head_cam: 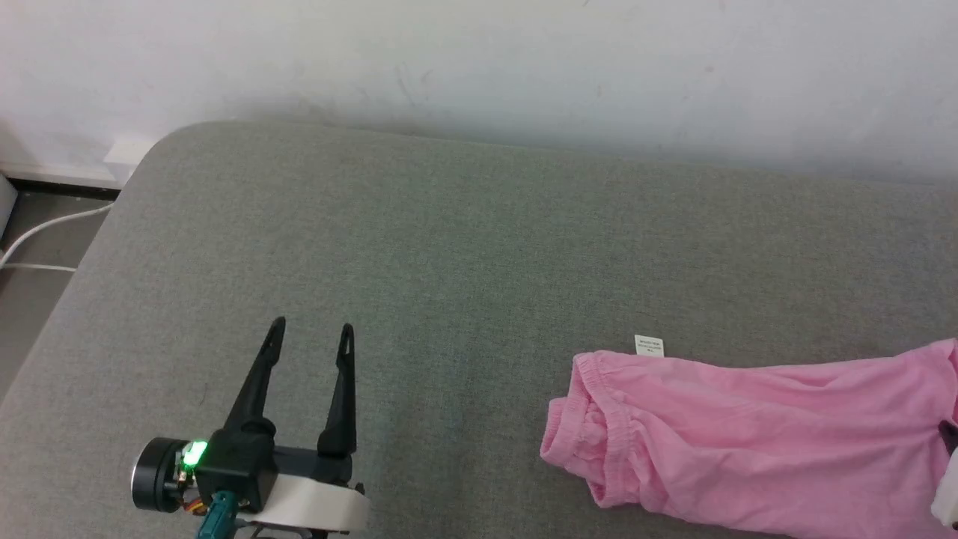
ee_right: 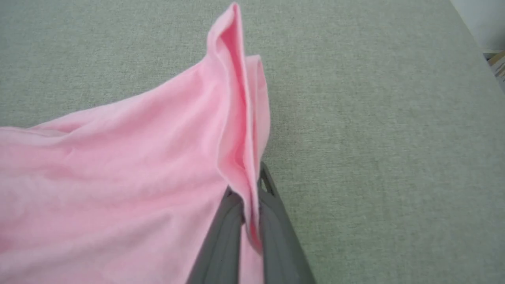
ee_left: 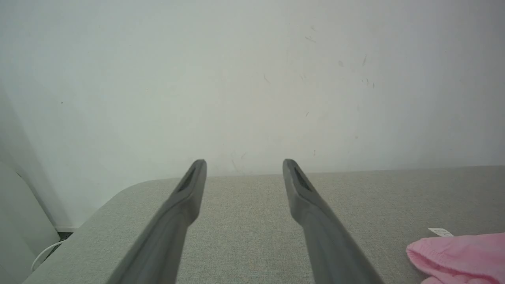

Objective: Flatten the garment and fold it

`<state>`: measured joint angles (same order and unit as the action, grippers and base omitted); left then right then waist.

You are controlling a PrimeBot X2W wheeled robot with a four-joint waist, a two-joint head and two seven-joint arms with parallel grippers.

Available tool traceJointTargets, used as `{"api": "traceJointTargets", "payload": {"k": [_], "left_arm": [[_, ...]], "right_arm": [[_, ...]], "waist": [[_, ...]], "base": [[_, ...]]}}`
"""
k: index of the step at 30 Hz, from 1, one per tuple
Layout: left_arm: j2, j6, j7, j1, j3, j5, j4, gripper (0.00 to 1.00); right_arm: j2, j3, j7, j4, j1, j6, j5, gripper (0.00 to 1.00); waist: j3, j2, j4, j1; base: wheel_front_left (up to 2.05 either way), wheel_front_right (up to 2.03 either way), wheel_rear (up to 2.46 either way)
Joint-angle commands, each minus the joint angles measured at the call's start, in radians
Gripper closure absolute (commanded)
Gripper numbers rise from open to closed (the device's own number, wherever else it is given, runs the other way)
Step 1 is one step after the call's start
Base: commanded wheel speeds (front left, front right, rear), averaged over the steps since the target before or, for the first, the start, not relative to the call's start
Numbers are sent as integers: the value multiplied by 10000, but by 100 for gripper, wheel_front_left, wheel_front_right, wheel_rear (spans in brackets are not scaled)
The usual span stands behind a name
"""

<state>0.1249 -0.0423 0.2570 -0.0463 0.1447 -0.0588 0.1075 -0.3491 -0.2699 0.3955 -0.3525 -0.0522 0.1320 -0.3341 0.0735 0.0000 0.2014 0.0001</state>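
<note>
Head view: shorts [head_cam: 748,434] lie rumpled at lower right on a grey cushion [head_cam: 449,262], with a cable [head_cam: 52,221] at far left. At lower left the left gripper [head_cam: 313,325] gapes empty; the right gripper [ee_right: 249,185] pinches their raised fold.

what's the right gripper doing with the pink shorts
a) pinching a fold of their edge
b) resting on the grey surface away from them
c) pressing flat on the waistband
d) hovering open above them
a: in the right wrist view the right gripper has its two dark fingers shut on a raised fold at the edge of the pink shorts, while the left gripper stands open over the grey surface.
</note>
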Motion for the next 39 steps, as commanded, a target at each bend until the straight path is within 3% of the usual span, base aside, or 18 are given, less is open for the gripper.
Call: {"api": "traceJointTargets", "payload": {"k": [1,9,16,21,30,39], "left_arm": [[-52,106,47,-185,-61,84,-44,0],[-142,291,47,-438,-179,128,-127,0],[-222,415,47,-505,-209,183,-119,0],[-282,480,47,-506,-212,206,-115,0],[-383,527,47,-411,-252,210,-109,0],[-481,584,47,-229,-240,227,-186,0]], "right_arm": [[132,-101,9,132,39,-13,134,100],[723,511,706,2154,645,-13,139,100],[1108,2041,1702,4393,1123,-13,-437,100],[1308,3139,1978,5125,915,-13,-706,100],[2128,4508,2016,4826,-20,-13,-717,100],[2546,5177,1562,2509,-818,-13,-35,100]], "waist": [[-82,0,-72,-1],[-381,0,-202,-1],[-519,0,-121,-1],[-525,0,70,-1],[-324,0,541,-1],[-50,0,1073,-1]], "base": [[0,0,0],[0,0,0],[0,0,0],[0,0,0],[0,0,0],[0,0,0]]}}
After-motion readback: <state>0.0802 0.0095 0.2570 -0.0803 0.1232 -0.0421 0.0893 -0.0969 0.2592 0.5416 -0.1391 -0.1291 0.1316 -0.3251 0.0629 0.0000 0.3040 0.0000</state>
